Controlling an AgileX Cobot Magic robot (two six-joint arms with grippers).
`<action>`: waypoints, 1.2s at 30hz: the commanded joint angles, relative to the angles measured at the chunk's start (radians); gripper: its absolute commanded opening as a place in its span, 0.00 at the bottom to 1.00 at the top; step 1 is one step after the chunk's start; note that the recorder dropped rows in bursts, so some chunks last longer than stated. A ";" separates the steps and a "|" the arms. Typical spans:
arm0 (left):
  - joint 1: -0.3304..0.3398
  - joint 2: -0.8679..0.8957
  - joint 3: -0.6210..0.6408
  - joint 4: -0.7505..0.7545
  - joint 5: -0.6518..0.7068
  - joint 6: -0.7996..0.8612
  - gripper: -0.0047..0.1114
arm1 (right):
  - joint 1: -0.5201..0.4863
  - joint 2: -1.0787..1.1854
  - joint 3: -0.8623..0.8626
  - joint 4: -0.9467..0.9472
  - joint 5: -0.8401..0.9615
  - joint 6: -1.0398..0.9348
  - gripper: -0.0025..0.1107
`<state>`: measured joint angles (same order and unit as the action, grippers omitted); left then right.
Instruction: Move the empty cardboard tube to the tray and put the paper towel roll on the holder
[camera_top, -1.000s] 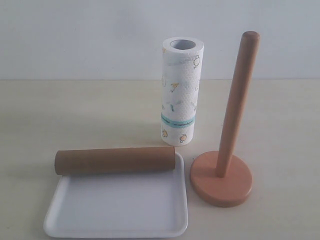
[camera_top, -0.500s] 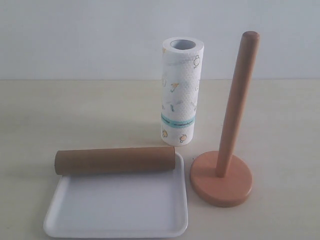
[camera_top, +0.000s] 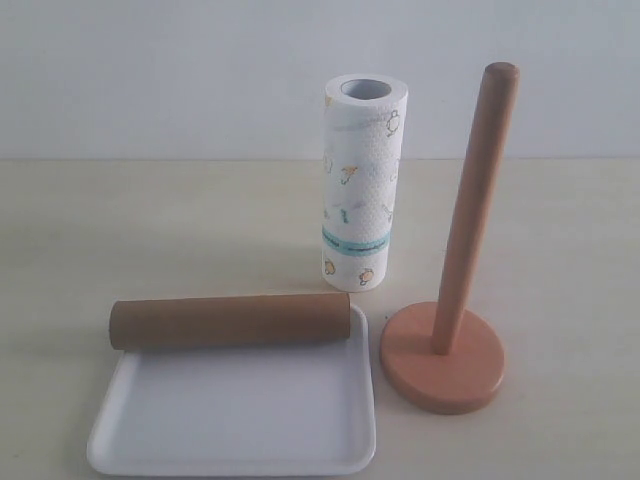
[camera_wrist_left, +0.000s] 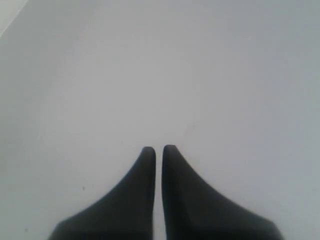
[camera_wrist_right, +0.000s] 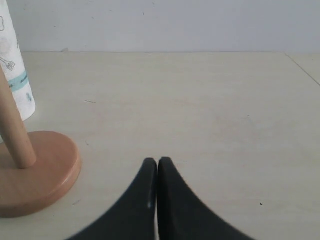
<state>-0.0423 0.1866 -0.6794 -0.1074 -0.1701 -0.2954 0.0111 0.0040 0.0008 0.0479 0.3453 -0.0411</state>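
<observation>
Both end effectors closed, tips together, nothing held. Left end effector (camera_wrist_left: 158, 150) in front of a blank pale surface. Right end effector (camera_wrist_right: 158, 162) low over the worktop (camera_wrist_right: 210, 110), with the holder (camera_wrist_right: 40, 170) base at the lower left of that view. Neither visible in the exterior view.

Tube (camera_top: 230, 320) lying across the upper rim of the tray (camera_top: 230, 410), lower left of the exterior view, left end reaching past the tray corner. Probably not secure there: round body on a raised rim, liable to roll back onto the worktop after a small knock. Roll (camera_top: 363, 180) upright at upper centre, not yet on the holder, just left of the rod and apart from it.

Biggest danger probably with the roll: tall and soft, easy to tip or to crush when grasped. Needs lifting above the rod top, then careful alignment of the core; otherwise a push on the rod and perhaps a tipped holder.

Open worktop at far left and far right of the exterior view. Only a narrow gap between roll, tray corner and holder base.
</observation>
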 joint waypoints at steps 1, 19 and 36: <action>-0.006 0.198 -0.074 0.107 0.102 -0.024 0.08 | -0.002 -0.004 -0.001 -0.005 -0.004 -0.003 0.02; -0.179 0.926 -0.101 0.394 0.008 -0.026 0.08 | -0.002 -0.004 -0.001 -0.005 -0.004 -0.003 0.02; -0.219 1.414 -0.081 0.973 -0.646 -0.414 0.08 | -0.002 -0.004 -0.001 -0.005 -0.017 -0.003 0.02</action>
<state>-0.2565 1.5226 -0.7368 0.8248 -0.7881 -0.6874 0.0111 0.0040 0.0008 0.0479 0.3395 -0.0411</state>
